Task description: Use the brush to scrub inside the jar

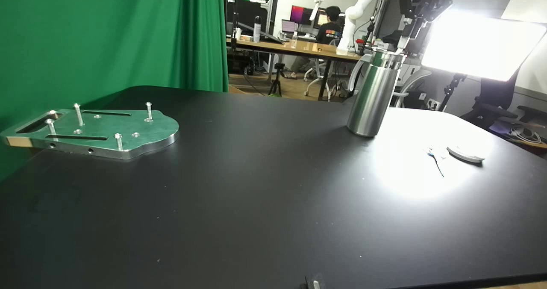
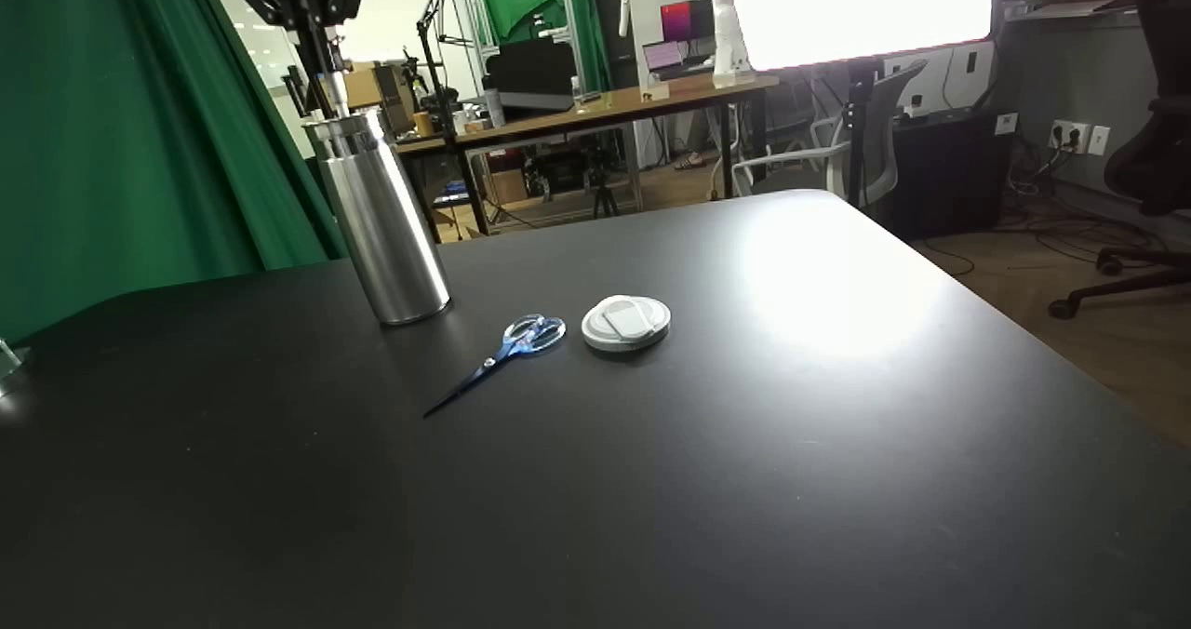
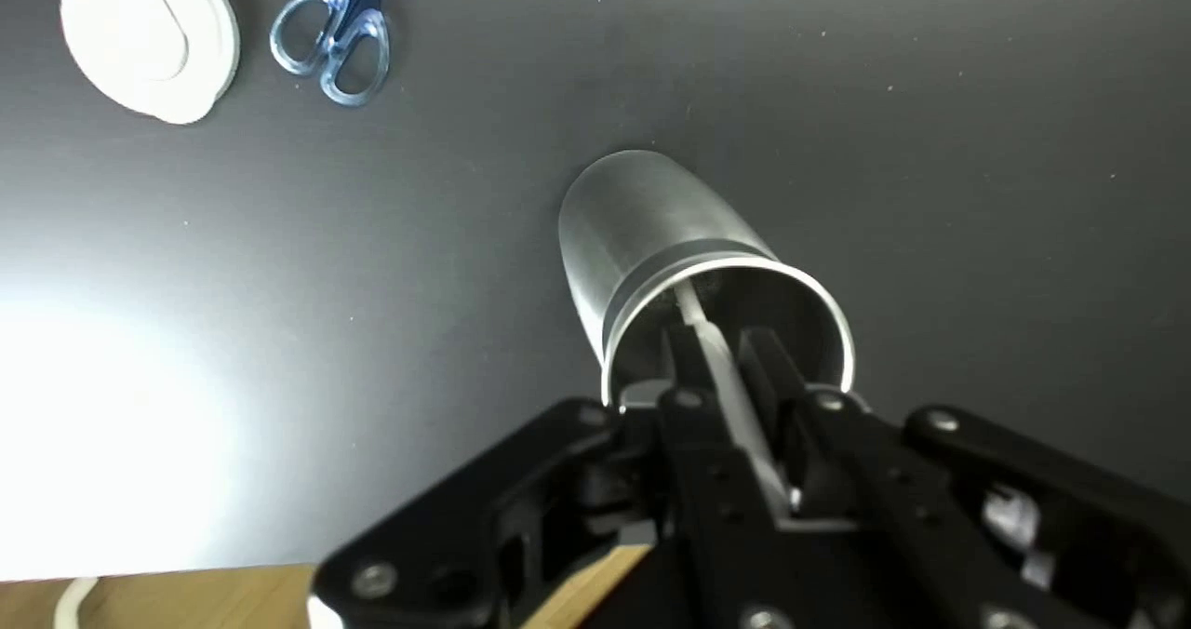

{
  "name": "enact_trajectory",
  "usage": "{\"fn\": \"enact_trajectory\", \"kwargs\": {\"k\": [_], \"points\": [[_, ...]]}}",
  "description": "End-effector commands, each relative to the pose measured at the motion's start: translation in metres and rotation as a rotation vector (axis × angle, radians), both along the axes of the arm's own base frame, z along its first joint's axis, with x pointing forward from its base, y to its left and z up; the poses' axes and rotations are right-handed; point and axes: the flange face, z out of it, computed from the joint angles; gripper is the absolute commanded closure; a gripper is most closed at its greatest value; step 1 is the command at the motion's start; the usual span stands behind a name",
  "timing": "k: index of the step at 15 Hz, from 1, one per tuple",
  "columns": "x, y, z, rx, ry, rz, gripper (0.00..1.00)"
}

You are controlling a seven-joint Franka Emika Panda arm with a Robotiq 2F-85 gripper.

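The jar [image 1: 372,101] is a tall silver metal cylinder with a side handle, standing on the black table. It also shows in an exterior view [image 2: 386,229] and, with its open mouth, in the wrist view [image 3: 642,206]. My gripper [image 3: 724,341] is just above the jar's mouth, pointing down. Its fingers are close together around the slim pale-grey handle of the brush [image 3: 735,406]. The brush passes down through the mouth, and its lower end is hidden inside the jar. In both exterior views a short pale piece of the brush [image 1: 401,45] [image 2: 338,94] shows between fingertips and rim.
Blue scissors [image 2: 498,359] lie on the table near the jar, with a round white lid [image 2: 625,324] beside them. A silver metal plate with pegs [image 1: 107,128] lies at the table's far side from them. A bright lamp panel [image 1: 483,45] stands beyond the table.
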Motion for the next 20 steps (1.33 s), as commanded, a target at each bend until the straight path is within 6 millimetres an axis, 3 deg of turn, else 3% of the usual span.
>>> {"fn": "enact_trajectory", "kwargs": {"k": [1, 7, 10, 13, 20], "points": [[-0.002, 0.004, 0.045, 0.014, -0.057, -0.006, 0.96], [-0.011, 0.013, 0.106, 0.000, -0.165, 0.024, 0.96], [-0.015, 0.018, 0.120, -0.019, -0.190, 0.041, 0.96], [-0.008, 0.023, 0.103, -0.046, -0.150, 0.055, 0.96], [0.010, 0.027, 0.020, -0.087, 0.026, 0.087, 0.96]]}}
